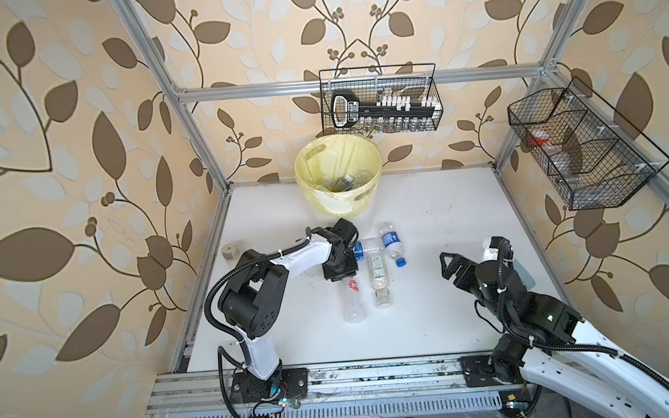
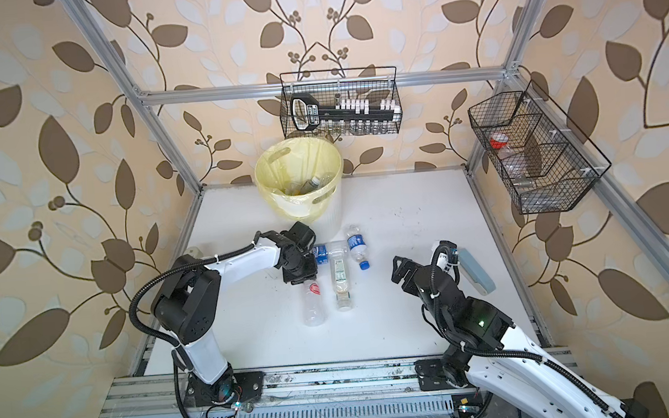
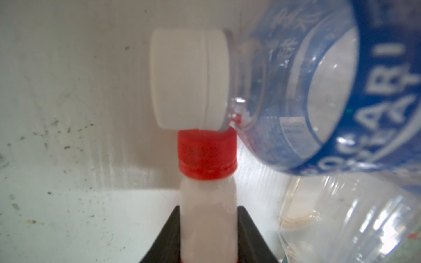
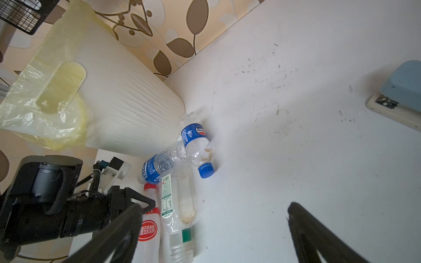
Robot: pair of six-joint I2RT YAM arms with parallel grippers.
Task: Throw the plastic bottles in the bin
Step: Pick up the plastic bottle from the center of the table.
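Several plastic bottles lie in a cluster mid-table. My left gripper [image 1: 339,269] [image 3: 208,227] is shut on the neck of the red-capped bottle [image 1: 352,298] [image 3: 207,154], which has a red label and lies on the table. Its red cap touches the white cap of a blue-labelled bottle [image 3: 319,86] [image 1: 362,248]. Beside them lie a capless clear bottle [image 1: 378,274] [image 4: 177,205] and a blue-capped bottle [image 1: 393,244] [image 4: 197,143]. The bin [image 1: 338,173] [image 4: 127,109] stands behind them with bottles inside. To the right, my right gripper [image 1: 449,264] [image 4: 215,208] hangs open and empty.
Black wire mesh baskets hang on the back rail [image 1: 381,100] and the right rail [image 1: 581,145]. A blue-grey stapler-like object [image 2: 476,270] lies by the right arm. A small grey roll [image 1: 230,251] sits at the table's left edge.
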